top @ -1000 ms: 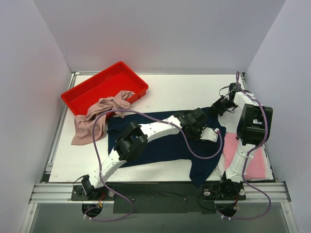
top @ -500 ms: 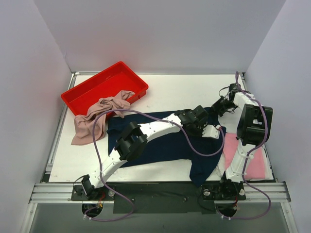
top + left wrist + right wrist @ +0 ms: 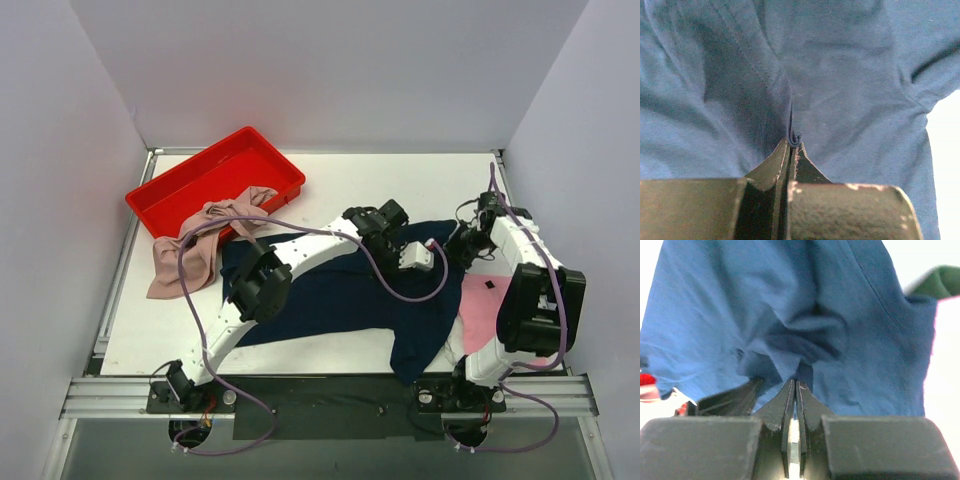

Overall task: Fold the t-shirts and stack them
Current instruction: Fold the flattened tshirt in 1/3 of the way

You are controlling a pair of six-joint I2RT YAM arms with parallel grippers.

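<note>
Beige shirt (image 3: 190, 255) spills from red tray (image 3: 215, 178), just beside navy shirt (image 3: 340, 295).

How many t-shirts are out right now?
3: navy shirt in the middle, beige shirt over the red tray rim, left, pink shirt at right. Others could hide underneath.
</note>
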